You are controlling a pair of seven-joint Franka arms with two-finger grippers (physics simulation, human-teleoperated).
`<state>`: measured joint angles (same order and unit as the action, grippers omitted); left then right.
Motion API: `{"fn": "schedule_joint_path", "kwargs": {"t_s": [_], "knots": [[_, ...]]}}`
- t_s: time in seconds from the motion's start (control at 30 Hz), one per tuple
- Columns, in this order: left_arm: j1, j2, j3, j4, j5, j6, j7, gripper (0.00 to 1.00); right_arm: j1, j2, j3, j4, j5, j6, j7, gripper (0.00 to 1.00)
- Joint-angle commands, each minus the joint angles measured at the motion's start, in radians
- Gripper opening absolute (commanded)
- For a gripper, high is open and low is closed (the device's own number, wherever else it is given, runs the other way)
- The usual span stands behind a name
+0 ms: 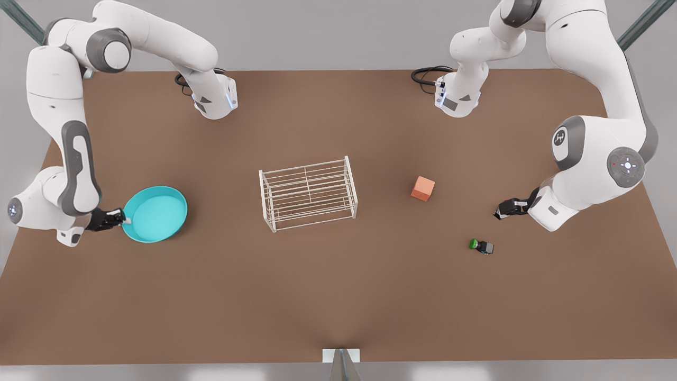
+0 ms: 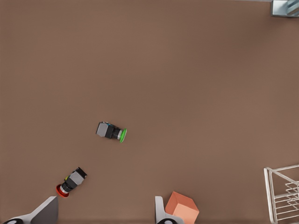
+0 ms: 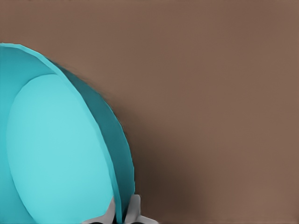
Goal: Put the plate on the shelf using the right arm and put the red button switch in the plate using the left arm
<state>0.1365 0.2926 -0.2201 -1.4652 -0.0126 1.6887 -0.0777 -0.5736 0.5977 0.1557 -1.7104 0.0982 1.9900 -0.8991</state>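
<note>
I have the plate (image 1: pixel 157 214) at the front view's left, well apart from the shelf (image 1: pixel 308 193), and in the right wrist view its rim stands on edge between my fingers (image 3: pixel 134 209), so I read the right pincer (image 1: pixel 125 217) as pinching the plate rim; whether the dish is clear of the tabletop (image 1: pixel 338 296) or resting on it I cannot tell from the front view; the shelf stands upright and bare mid-tabletop, its top tier open to receive the dish; so the step in hand, as I judge it, is the first one, the plate gripped but not yet carried; the next move calls for lifting it, swinging it toward the shelf, and levelling it before setting it down across the top bars, since it is nearly as wide as the rack and leaves little margin; on the other side, the left pincer (image 1: pixel 501 210) waits above the tabletop with its fingers (image 2: pixel 46 211) spread and holding nothing; the red button switch (image 2: pixel 71 181) lies on its side just beside one fingertip; the green-capped switch (image 1: pixel 481 246) lies a little farther off and the orange cube (image 1: pixel 423 188) near the other finger, so I must take care to pick the red one.
</note>
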Motion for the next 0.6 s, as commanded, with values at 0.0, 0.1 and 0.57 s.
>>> {"fn": "schedule_joint_path", "kwargs": {"t_s": [0.0, 0.1, 0.57], "knots": [[0.0, -0.001, -0.001, 0.0, 0.0, -0.001, -0.004, 1.0, 0.0, -0.019, 0.007, 0.006, 0.017, -0.123, -0.017, 0.17], [0.0, -0.001, 0.001, 0.0, 0.002, -0.001, -0.004, 1.0, 0.001, -0.041, 0.048, 0.041, 0.048, -0.226, -0.007, 0.17], [0.0, -0.001, -0.001, -0.001, 0.0, -0.001, -0.005, 1.0, 0.351, -0.139, 0.088, 0.184, 0.124, -0.468, 0.141, 0.17]]}}
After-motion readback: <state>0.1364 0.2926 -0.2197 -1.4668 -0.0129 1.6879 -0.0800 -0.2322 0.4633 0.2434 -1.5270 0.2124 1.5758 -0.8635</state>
